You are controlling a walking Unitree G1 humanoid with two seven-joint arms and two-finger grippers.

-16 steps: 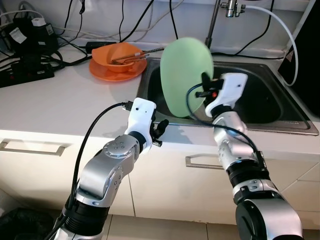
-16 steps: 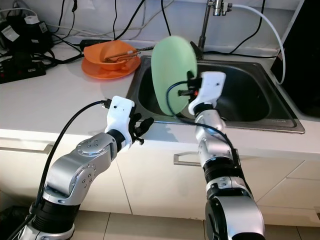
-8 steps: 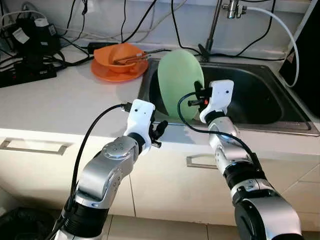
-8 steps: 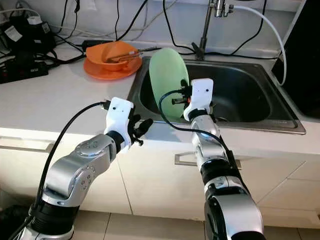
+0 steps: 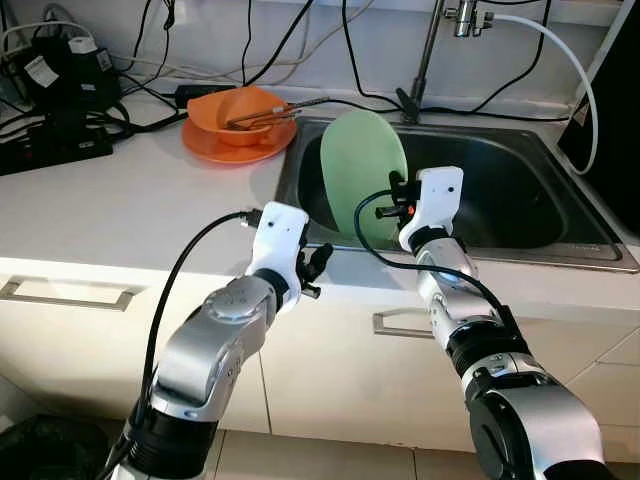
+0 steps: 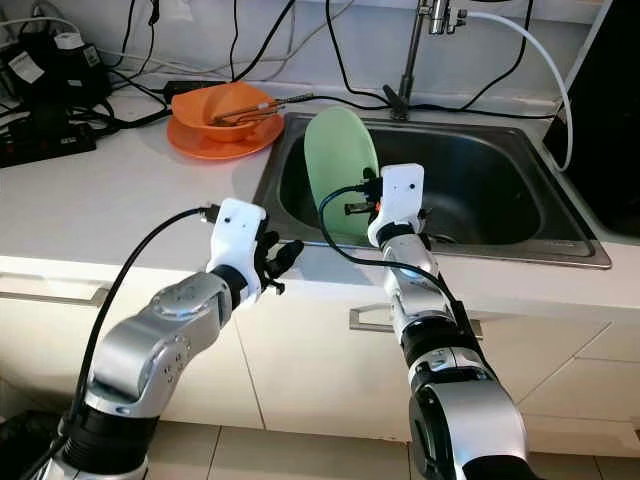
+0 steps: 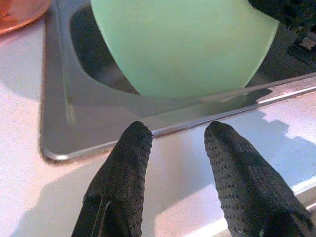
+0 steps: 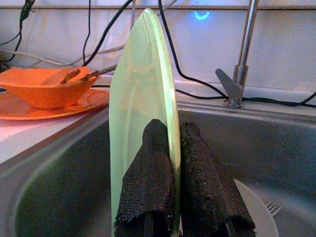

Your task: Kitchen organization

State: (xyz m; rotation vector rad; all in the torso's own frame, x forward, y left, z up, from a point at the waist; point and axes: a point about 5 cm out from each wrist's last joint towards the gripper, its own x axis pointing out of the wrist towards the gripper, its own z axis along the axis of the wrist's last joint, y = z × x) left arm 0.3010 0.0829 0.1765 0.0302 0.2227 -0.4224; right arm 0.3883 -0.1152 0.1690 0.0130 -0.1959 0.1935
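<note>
The pale green plate (image 5: 362, 172) stands on edge over the left part of the steel sink (image 5: 540, 255), pinched near its rim by the right gripper (image 8: 173, 163), whose jaws are closed tight on either face of it. It hangs with its lower part inside the basin, not resting on anything as far as the head views show. Below it, in the sink bottom, lie a white plate (image 8: 256, 217) and a fork (image 8: 270, 205).

The left gripper (image 7: 175, 148) hovers over the near edge of the desk (image 5: 120, 210), just in front of the sink's left corner, jaws parted a little and holding nothing.

On the desk to the far left of the sink sits an orange bowl (image 5: 240, 105) on an orange plate (image 5: 215, 145), with chopsticks (image 5: 280, 110) laid across the bowl. A faucet (image 5: 440, 40) rises behind the basin, and cables and a power strip (image 5: 55, 145) crowd the far left.

The tidying looks only partly done: the green plate is in hand, and the white plate, the fork and the orange set seem untouched.
</note>
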